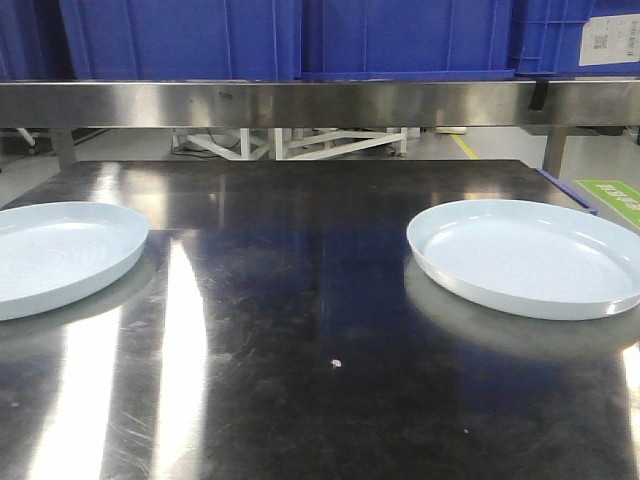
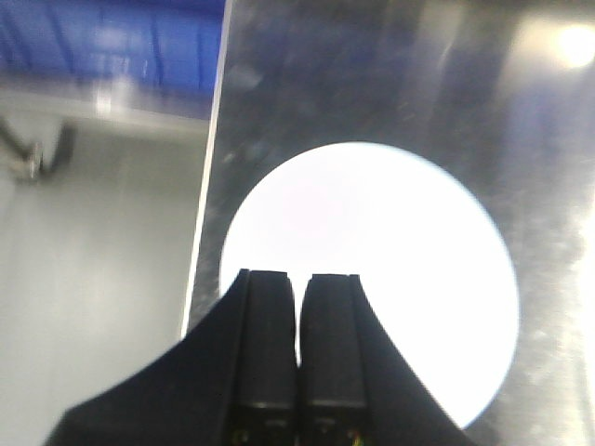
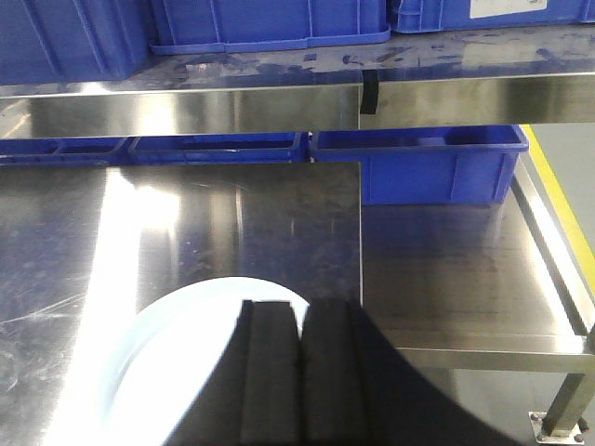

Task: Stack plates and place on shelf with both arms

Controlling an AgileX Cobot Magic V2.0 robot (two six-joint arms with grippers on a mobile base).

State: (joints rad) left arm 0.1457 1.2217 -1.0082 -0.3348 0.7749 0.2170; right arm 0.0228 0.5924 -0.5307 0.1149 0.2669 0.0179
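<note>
Two pale-blue round plates lie flat and apart on the steel table. One plate (image 1: 55, 255) sits at the left edge of the front view, the other plate (image 1: 525, 255) at the right. Neither gripper shows in the front view. In the left wrist view my left gripper (image 2: 298, 277) is shut and empty, above the near part of a washed-out white plate (image 2: 381, 260). In the right wrist view my right gripper (image 3: 299, 307) is shut and empty, above the right side of a plate (image 3: 186, 353). The shelf (image 1: 320, 102) is a steel rail across the back.
Blue plastic crates (image 1: 300, 35) stand on the shelf. More blue crates (image 3: 437, 163) sit below it beyond the table. A lower steel table (image 3: 456, 279) adjoins on the right. The table's left edge (image 2: 206, 214) runs close beside the left plate.
</note>
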